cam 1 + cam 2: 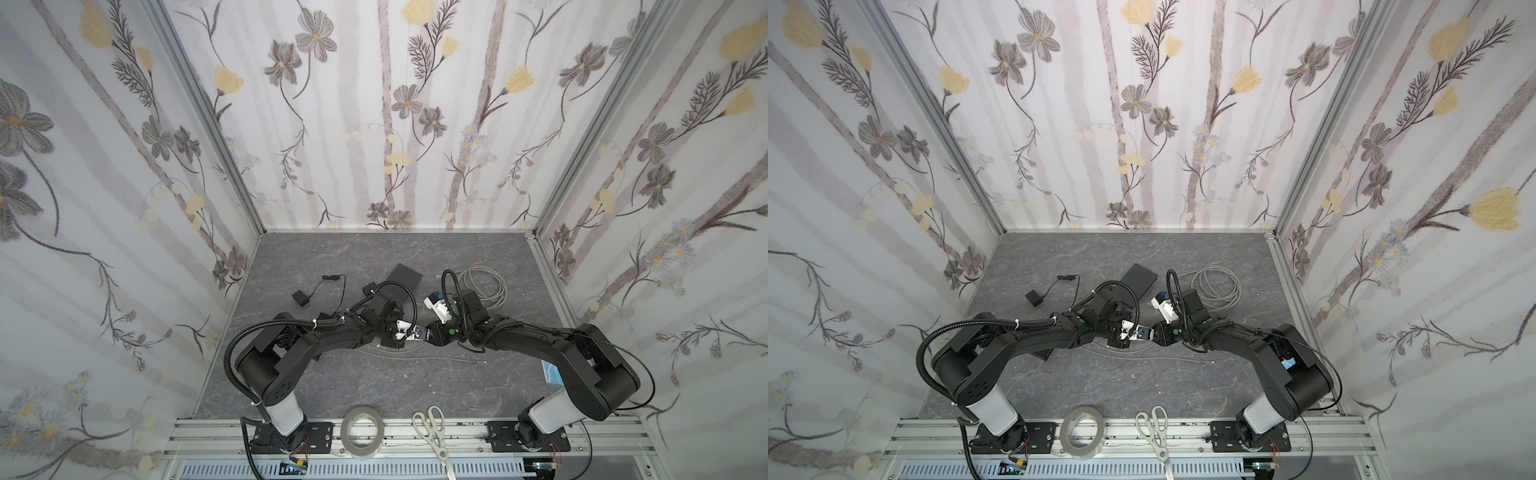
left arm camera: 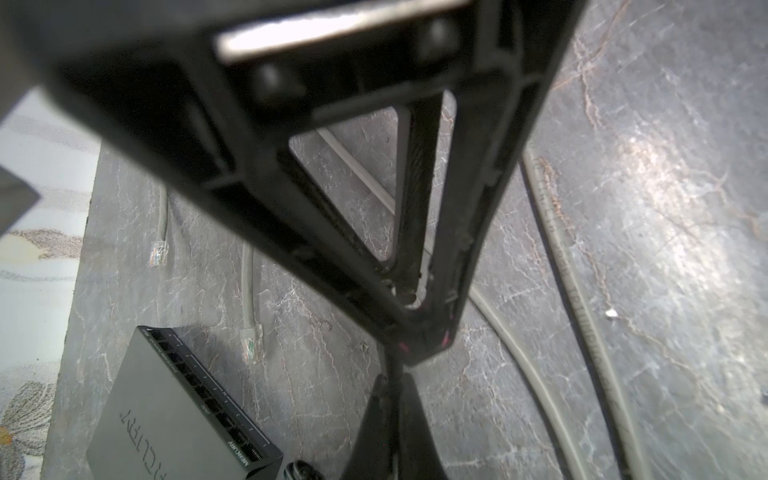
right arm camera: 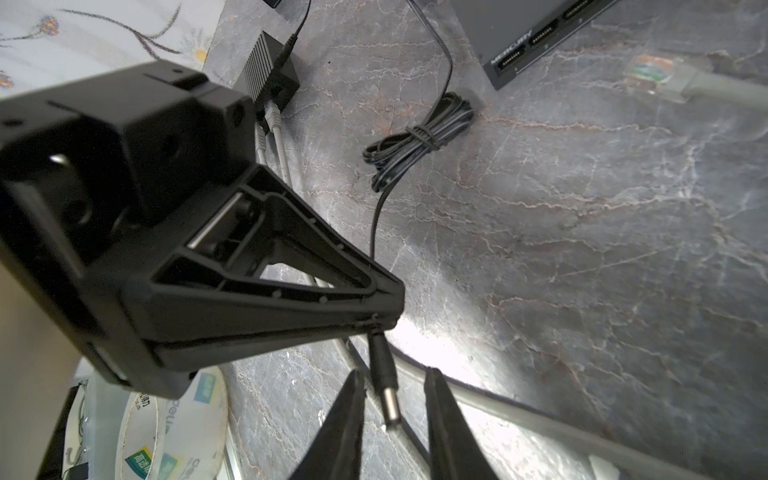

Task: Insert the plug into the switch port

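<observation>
Look at the left gripper [image 3: 382, 320]: shut tight, pinching the thin black cord [image 3: 374, 232] right behind the plug [image 3: 384, 386]. Hanging from that pinch, tip pointing down, and it seems up off the tabletop [image 3: 582, 249].

Now look at the right gripper [image 3: 394, 372]: open a little, one finger on each side of the plug, not touching it.

Find the switch [image 3: 498, 16] lying flat on the tabletop, well apart from the plug, with a row of ports [image 3: 542, 33] along one edge.

Probably very light, that plug, with a hard little metal tip and a smooth black sleeve. Floppy cord, though, so likely to swing and twist if held by the cord alone.

Best to squeeze the black sleeve from both sides, not the shiny tip. Hold firmly, since smooth and round and easy to roll. Push in straight and gently; could bend or miss if tilted.
</observation>
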You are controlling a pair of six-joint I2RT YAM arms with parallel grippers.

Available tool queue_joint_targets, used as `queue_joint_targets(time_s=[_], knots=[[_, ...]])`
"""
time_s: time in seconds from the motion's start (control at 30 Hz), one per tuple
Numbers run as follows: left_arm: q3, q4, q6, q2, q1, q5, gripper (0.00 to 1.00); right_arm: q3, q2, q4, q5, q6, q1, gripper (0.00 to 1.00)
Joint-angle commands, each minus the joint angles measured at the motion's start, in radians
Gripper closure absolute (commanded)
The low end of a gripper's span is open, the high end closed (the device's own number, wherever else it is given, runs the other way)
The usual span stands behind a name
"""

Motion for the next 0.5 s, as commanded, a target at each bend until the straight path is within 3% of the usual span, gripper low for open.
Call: queue_joint_targets(time_s=[0.0, 0.23, 0.47], knots=[[0.005, 0.002, 0.004, -0.003, -0.001, 0.02, 1.0, 0.007, 0.012, 0.038, 0.012, 0.015, -0.008, 0.73], [-0.014, 0.041, -0.002, -0.015, 0.0, 0.023, 1.0, 0.004, 0.04, 0.047, 0.013, 0.036, -0.035, 0.73], [-0.029, 0.074, -0.009, -0.013, 0.0, 0.022, 0.92, 0.007, 0.053, 0.057, -0.017, 0.031, -0.04, 0.74]])
